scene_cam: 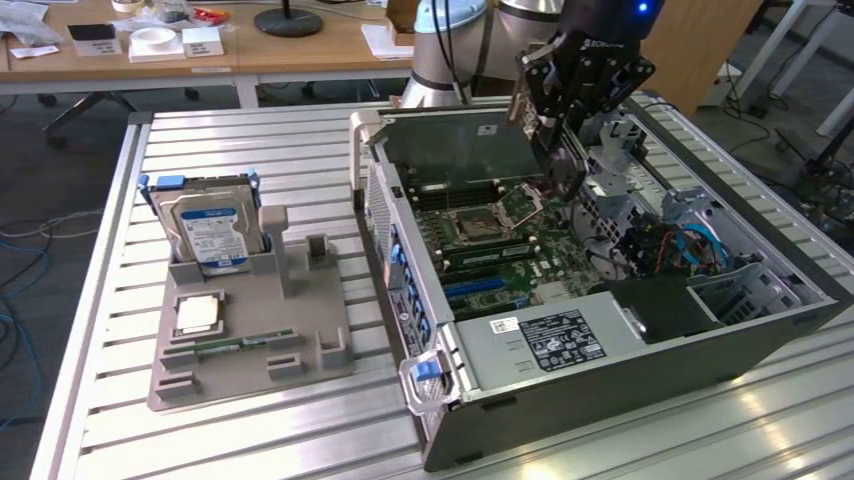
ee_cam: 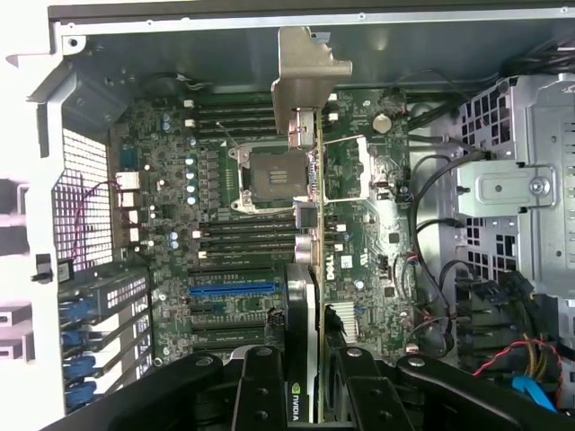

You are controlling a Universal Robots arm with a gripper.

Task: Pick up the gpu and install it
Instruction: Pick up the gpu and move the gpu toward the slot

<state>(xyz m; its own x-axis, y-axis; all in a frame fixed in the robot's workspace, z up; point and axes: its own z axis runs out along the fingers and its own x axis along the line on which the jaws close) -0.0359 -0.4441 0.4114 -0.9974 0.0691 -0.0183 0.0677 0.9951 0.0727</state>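
Note:
My gripper (scene_cam: 558,135) hangs over the open computer case (scene_cam: 747,330), shut on the gpu (scene_cam: 563,172), a thin dark card held on edge above the motherboard (scene_cam: 514,250). In the wrist view the gpu (ee_cam: 314,224) runs edge-on from between my gripper (ee_cam: 305,382) fingers to its silver bracket (ee_cam: 310,76), which lies close to the grey case wall (ee_cam: 180,40). The card's edge crosses over the CPU socket (ee_cam: 269,175). A blue expansion slot (ee_cam: 232,289) lies on the board beside the card, apart from it.
A silver hard drive with a blue label (scene_cam: 211,235) stands in a grey parts holder (scene_cam: 307,355) at the exterior view's left, with a flat chip (scene_cam: 198,315) and a green memory stick (scene_cam: 240,345). A metal drive cage (ee_cam: 521,180) and loose cables (ee_cam: 530,359) crowd one side of the case.

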